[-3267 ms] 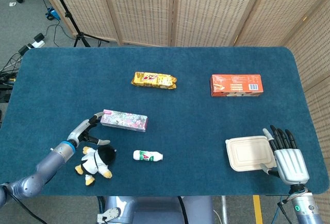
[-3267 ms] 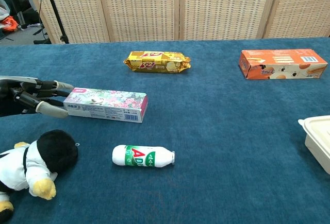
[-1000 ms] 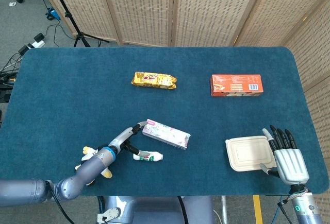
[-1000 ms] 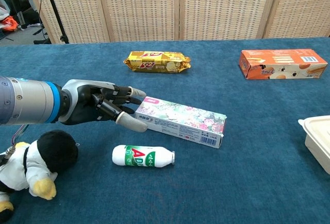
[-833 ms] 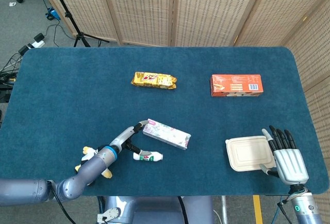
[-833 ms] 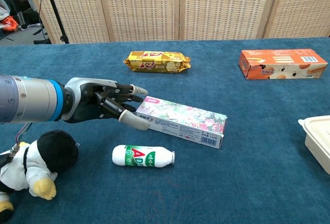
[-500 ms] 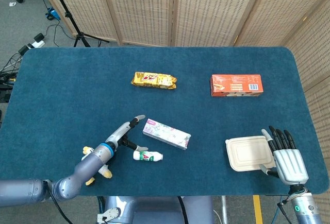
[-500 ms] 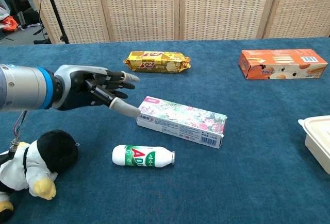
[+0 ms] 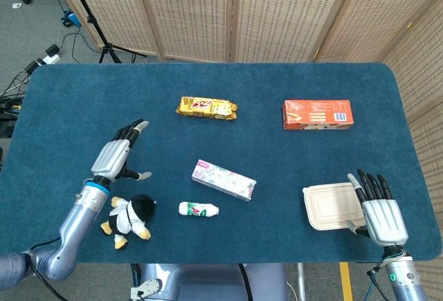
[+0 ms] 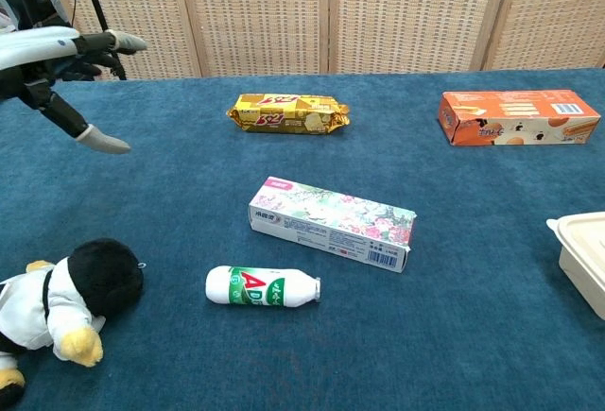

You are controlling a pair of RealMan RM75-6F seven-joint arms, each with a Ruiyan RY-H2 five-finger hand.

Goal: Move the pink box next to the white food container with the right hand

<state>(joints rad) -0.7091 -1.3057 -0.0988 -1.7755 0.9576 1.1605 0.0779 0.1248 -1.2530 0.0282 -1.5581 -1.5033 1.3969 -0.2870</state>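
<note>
The pink box [image 9: 223, 180] lay flat and slightly askew near the middle of the table [image 9: 277, 156], well apart from the white food container [image 9: 335, 206] at the right front edge. The right hand [image 9: 378, 212] rested just beside that container, fingers extended and holding nothing. The left hand [image 9: 116, 153] hovered with fingers spread and empty, left of the box.

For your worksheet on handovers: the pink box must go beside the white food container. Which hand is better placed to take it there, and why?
The right hand: it rests open beside the white food container, while the left hand is raised, away from the pink box.
</note>
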